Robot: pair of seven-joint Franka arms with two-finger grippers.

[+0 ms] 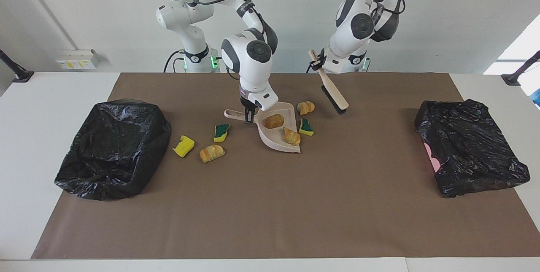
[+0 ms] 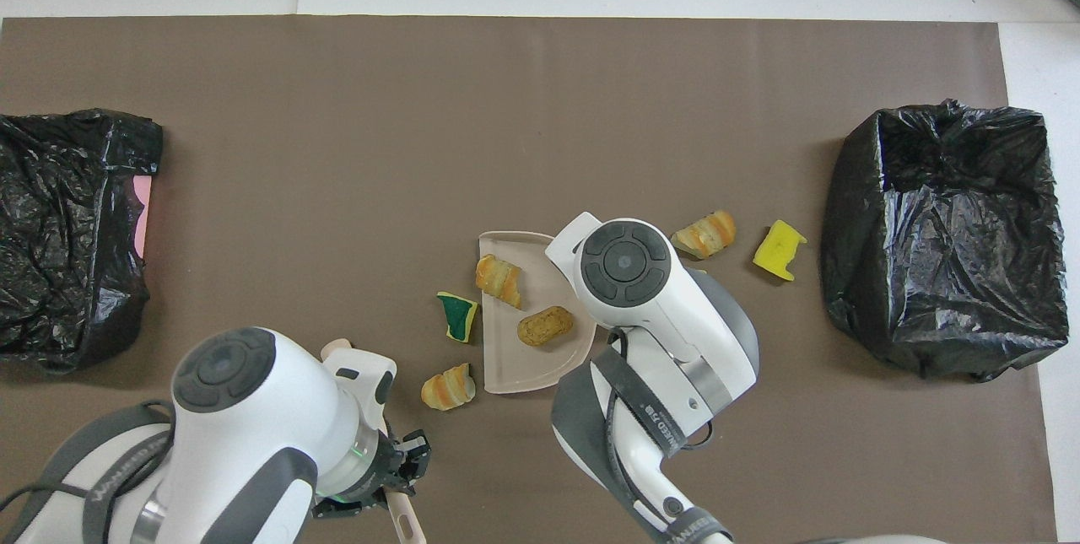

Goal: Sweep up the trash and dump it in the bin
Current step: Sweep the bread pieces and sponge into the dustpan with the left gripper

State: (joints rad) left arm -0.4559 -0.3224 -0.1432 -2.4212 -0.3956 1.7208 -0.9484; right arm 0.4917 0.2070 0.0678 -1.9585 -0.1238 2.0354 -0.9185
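The left gripper (image 1: 317,62) is raised over the mat's robot-side edge, clamped on the handle of a beige brush with dark bristles (image 1: 333,93), which hangs slanted in the air, bristle end low and pointing toward the left arm's end of the table. The right gripper (image 1: 249,114) is down at the centre of the brown paper mat (image 1: 270,204), pinched on the handle of a beige plastic dustpan (image 1: 275,141) resting on the mat.

Taking the dustpan as the dial's centre in the overhead view: 2 golden-brown pastries lie inside the pan, a round one (image 2: 545,325) and a twisted one (image 2: 499,279) near its open edge. A third pastry (image 2: 448,387) sits just outside at 8 o'clock, a green-and-yellow sponge chunk (image 2: 458,315) touches the pan's straight edge at 9 o'clock. At 2 o'clock lie a striped pastry (image 2: 704,234) and a yellow sponge piece (image 2: 778,250); a green-topped sponge (image 1: 221,132) is near the handle. 2 black-bagged bins (image 1: 112,147) (image 1: 470,152) stand at the mat's ends.
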